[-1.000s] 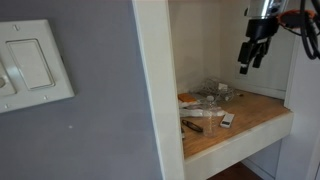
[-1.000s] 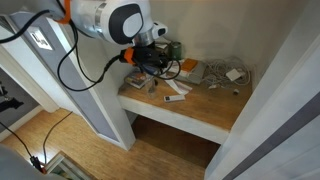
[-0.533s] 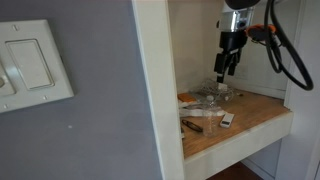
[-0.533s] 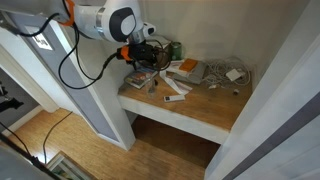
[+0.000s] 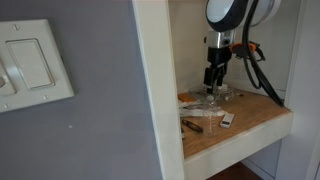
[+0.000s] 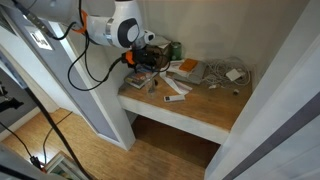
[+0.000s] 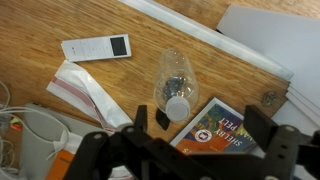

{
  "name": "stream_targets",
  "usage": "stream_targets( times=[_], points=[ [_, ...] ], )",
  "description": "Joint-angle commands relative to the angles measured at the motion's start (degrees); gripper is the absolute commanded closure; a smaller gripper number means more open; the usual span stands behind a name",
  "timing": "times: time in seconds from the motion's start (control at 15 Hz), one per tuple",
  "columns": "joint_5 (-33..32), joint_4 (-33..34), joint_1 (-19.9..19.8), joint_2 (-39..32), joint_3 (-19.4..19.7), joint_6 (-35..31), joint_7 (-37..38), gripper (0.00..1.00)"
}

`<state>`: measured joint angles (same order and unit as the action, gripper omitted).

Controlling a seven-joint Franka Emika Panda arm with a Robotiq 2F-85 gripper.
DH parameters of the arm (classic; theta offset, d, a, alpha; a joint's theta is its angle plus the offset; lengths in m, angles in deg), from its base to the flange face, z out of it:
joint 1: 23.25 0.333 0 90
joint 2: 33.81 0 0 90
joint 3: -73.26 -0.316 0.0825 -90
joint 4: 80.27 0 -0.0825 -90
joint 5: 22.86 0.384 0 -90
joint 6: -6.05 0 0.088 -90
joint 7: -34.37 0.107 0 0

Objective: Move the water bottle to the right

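Observation:
The water bottle (image 7: pixel 174 78) is clear and slim and stands on the wooden shelf (image 7: pixel 40 20). In the wrist view I look down on its white cap. My gripper (image 7: pixel 198 121) is open and empty above the shelf. Its dark fingers (image 7: pixel 136 117) stand wide apart, and the bottle lies just beyond the left one. In an exterior view the gripper (image 5: pixel 212 80) hangs low over a clutter of clear items (image 5: pixel 212 98). There I can pick out the bottle. In the second exterior view it shows just below the gripper (image 6: pixel 148 62).
A colourful book (image 7: pixel 215 130) lies under the gripper. A white remote (image 7: pixel 95 46) and a red-striped white wrapper (image 7: pixel 92 95) lie to the left. White wall and trim are at the right. The alcove walls (image 5: pixel 155 90) close in on the shelf (image 6: pixel 205 108).
The arm has swung across the alcove and come down. The gripper went from high at one side to low over the clutter at the back of the shelf.

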<state>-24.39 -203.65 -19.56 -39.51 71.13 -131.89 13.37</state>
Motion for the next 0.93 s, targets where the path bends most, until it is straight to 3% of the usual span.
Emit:
stream_targets(
  times=[0.0, 0.33, 0.4, 0.47, 0.67, 0.87],
  points=[
    [0.3, 2.81, -0.81, -3.19, -0.86, -0.33, -1.23, 0.08],
    [-0.18, 3.91, -1.33, -5.49, -0.89, -1.54, -1.55, 0.22],
    [-0.02, 4.04, -1.46, -5.87, -0.98, -2.02, -1.81, 0.28],
    [-0.09, 4.2, -1.56, -6.29, -0.99, -2.41, -1.89, 0.25],
    [-0.17, 4.66, -1.72, -7.36, -1.07, -3.28, -1.84, 0.35],
    [-0.15, 5.22, -1.79, -8.22, -1.27, -3.81, -2.16, 0.37]
  ],
)
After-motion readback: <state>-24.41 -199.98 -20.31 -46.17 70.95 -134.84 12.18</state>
